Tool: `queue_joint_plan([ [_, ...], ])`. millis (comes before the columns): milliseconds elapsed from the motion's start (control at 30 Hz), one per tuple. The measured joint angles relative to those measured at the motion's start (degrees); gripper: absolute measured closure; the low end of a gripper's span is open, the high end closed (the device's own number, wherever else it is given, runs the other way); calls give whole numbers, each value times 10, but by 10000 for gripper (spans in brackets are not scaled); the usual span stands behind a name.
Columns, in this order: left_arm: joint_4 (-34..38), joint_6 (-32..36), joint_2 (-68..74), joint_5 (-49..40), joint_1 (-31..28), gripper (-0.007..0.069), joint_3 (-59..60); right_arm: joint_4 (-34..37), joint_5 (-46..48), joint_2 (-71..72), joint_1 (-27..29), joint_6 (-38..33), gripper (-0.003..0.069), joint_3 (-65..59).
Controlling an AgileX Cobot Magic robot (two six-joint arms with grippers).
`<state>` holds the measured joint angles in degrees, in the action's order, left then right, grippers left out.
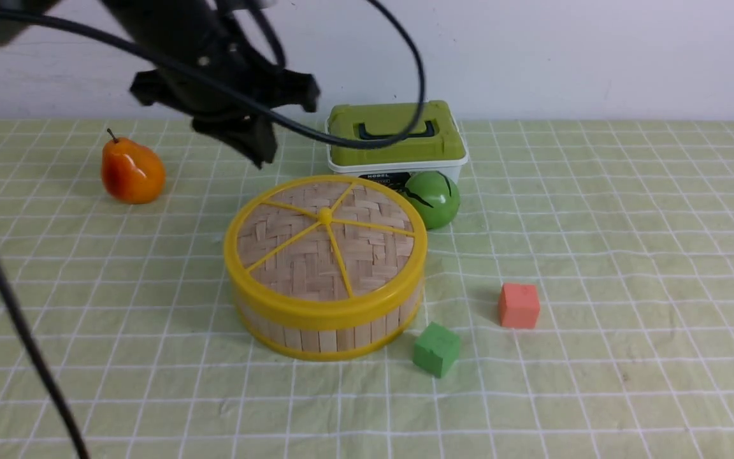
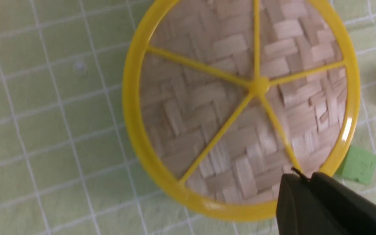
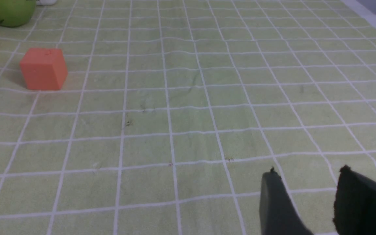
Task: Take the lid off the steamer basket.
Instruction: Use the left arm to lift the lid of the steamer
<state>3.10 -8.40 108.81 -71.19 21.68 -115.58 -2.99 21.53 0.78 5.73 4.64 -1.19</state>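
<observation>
The round lid of woven tan bamboo with yellow plastic rim and spokes (image 1: 373, 255) lies in the centre-left of the front view, and it sits on the round steamer basket of pale bamboo slats (image 1: 329, 340). I judge that the step in hand is the approach: the dark left gripper (image 1: 262, 150) is above the table, near the far side of the lid, and seems not to touch it. Its fingers are pressed together, with nothing between them. The next move, I think, calls for opening these fingers, lowering them to the small yellow centre knob (image 1: 325, 216) and closing on it.

The right gripper (image 3: 308, 173) has its fingers spread, with nothing between them. Only the right wrist view shows it; the front view does not. The front view shows the slatted side wall of the basket, the orange pear (image 1: 132, 171) at upper left and the green lidded white plastic box (image 1: 399, 137) at upper centre; the left wrist view shows none of these clearly.
</observation>
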Motion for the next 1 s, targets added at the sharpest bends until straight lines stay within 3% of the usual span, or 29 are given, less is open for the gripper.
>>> queue_joint_plan([
  [133,-31,-2,64,0,30,549,-79,0,0,0,0,0,418,0],
  [300,-38,17,141,0,49,357,-112,0,0,0,0,0,418,0],
  [467,-56,23,175,0,53,251,-112,0,0,0,0,0,418,0],
  [667,-85,22,190,0,52,277,-114,0,0,0,0,0,418,0],
  [1000,-76,22,199,0,52,473,-117,0,0,0,0,0,418,0],
])
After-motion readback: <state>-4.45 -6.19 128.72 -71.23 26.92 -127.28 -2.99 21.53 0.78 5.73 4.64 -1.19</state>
